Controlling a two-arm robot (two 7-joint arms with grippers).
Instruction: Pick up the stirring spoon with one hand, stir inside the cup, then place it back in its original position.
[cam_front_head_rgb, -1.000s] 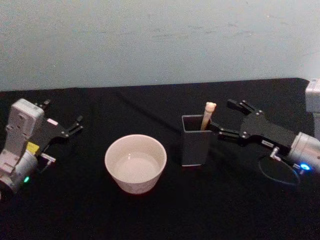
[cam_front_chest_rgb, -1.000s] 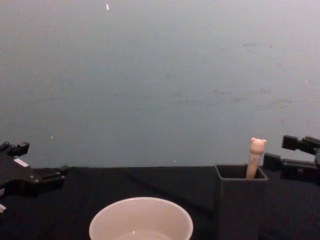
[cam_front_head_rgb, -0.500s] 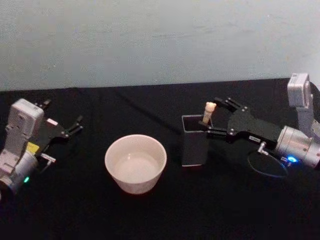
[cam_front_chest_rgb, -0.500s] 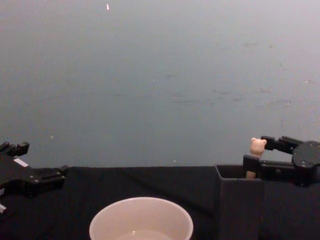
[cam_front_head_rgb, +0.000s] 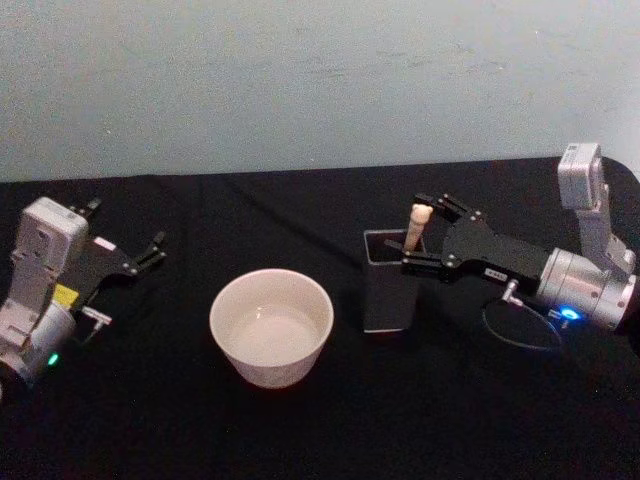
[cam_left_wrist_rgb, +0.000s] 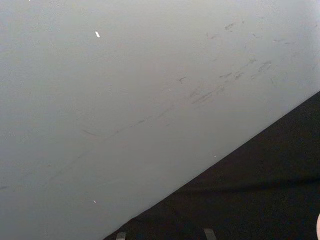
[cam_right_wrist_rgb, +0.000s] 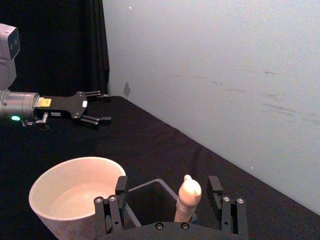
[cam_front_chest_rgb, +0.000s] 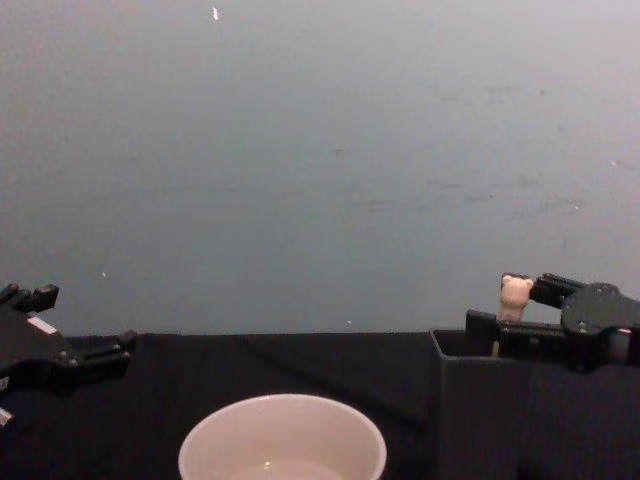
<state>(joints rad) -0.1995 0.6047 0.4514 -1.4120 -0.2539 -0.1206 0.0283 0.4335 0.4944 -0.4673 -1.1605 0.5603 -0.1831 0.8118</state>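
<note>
In the lower middle of the head view, the cup (cam_front_head_rgb: 271, 327) sits on the black table (cam_front_head_rgb: 300, 440) just where it was a second ago. Just beyond it to the right stands the dark holder (cam_front_head_rgb: 387, 290), also unmoved. The spoon (cam_front_head_rgb: 415, 226) still stands in the holder, its bear-topped handle poking out at the far right corner. What has changed is the right gripper (cam_front_head_rgb: 412, 230). A second ago it hung right of the holder; it has since slid left, and its spread fingers now straddle the handle. In the right wrist view a gap shows on each side, so nothing is pinched yet. The reach looks finished, and closing on the handle is likely next. At the left edge, the left gripper (cam_front_head_rgb: 123, 226) stays parked with its fingers apart.
</note>
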